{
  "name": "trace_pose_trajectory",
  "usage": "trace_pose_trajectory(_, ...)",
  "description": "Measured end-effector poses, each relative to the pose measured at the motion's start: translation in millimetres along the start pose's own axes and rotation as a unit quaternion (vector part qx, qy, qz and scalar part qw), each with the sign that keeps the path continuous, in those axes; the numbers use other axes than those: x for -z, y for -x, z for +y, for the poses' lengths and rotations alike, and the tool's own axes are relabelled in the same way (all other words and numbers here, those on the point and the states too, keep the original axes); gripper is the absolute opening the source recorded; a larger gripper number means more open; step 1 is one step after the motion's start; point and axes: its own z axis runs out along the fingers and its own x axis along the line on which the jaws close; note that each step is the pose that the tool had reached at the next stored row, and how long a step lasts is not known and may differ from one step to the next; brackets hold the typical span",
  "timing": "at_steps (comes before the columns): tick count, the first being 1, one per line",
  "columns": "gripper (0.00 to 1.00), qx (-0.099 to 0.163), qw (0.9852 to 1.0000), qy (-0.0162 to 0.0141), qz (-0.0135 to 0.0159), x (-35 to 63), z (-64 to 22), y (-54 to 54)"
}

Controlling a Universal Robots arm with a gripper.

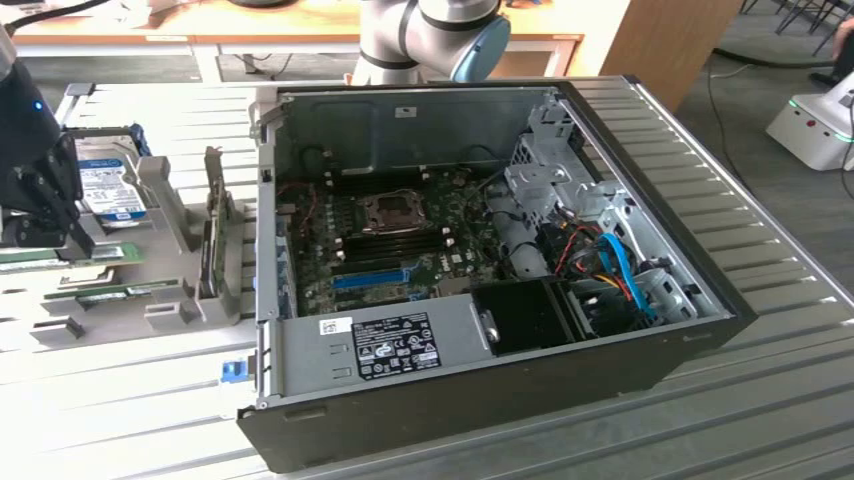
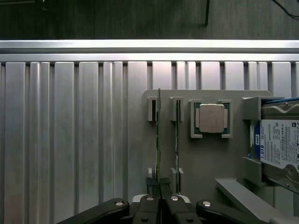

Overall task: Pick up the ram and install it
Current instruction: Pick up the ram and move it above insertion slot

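At the exterior view's left, the dark hand (image 1: 60, 235) hangs low over a gray holder (image 1: 167, 215) on the ribbed metal counter (image 1: 747, 380). A hard drive (image 1: 110, 185) with a blue-and-white label stands in the far part of that holder.

In the wrist view, the hand (image 2: 159, 186) is pinched together on one end of the ram (image 2: 159, 140). The ram is a thin green stick standing on edge, held in the air above the holder's (image 2: 205, 158) slots. A second stick (image 2: 176, 140) stands just beside it in the next pair of slots. Past that stick a square processor chip (image 2: 211, 117) lies flat in its own recess, and the hard drive (image 2: 280, 144) sits beyond the chip.

In the middle of the exterior view an open computer case (image 1: 534, 390) lies on its side with its green main board (image 1: 400, 240) exposed and a blue slot (image 1: 367, 278) near the board's near edge. The arm's (image 1: 420, 40) pale base rises behind the case. At the far right stands a white machine (image 1: 814, 125).
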Motion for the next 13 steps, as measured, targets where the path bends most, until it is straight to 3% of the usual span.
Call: trace_pose_trajectory(13, 0.12, 0.0, 1.0, 0.0, 0.0, 15.0, 0.5, 0.1)
